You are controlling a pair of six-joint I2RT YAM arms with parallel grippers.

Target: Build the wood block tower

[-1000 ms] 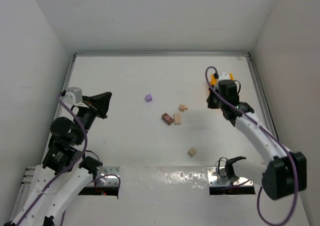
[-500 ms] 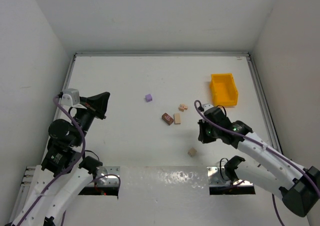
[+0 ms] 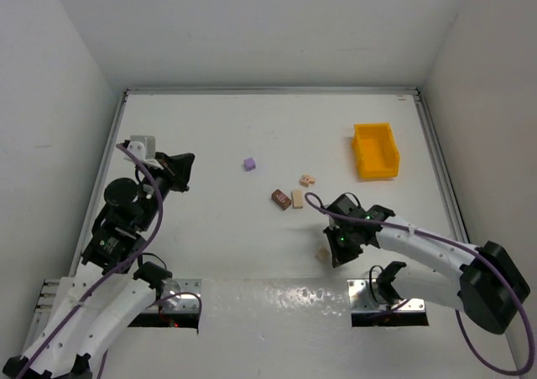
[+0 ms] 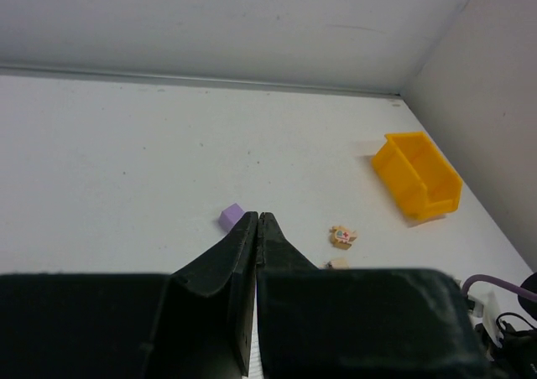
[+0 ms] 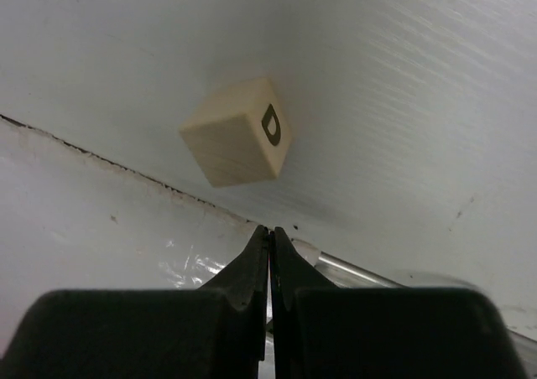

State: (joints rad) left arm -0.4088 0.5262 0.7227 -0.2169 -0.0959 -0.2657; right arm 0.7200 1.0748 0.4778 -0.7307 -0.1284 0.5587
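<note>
The wood blocks lie loose on the white table: a dark brown block (image 3: 281, 199), a tan oblong one (image 3: 297, 199) beside it, a small printed block (image 3: 308, 180) just behind, and a tan cube (image 3: 322, 253) alone near the front edge. My right gripper (image 3: 333, 251) is low beside that cube and shut on nothing. In the right wrist view the cube (image 5: 237, 144) sits just beyond the closed tips (image 5: 269, 230), apart from them. My left gripper (image 3: 190, 161) hovers at the left, shut and empty, its tips (image 4: 257, 217) pointing toward a purple cube (image 4: 232, 216).
A yellow bin (image 3: 375, 151) stands at the back right, also seen as the yellow bin (image 4: 417, 175) in the left wrist view. The purple cube (image 3: 249, 164) lies left of the block group. A shiny metal strip (image 3: 277, 295) runs along the front edge by the arm bases.
My right arm has swung from over the yellow bin down to the front, ending beside the tan cube. The left gripper has shifted a little to the right and back.
</note>
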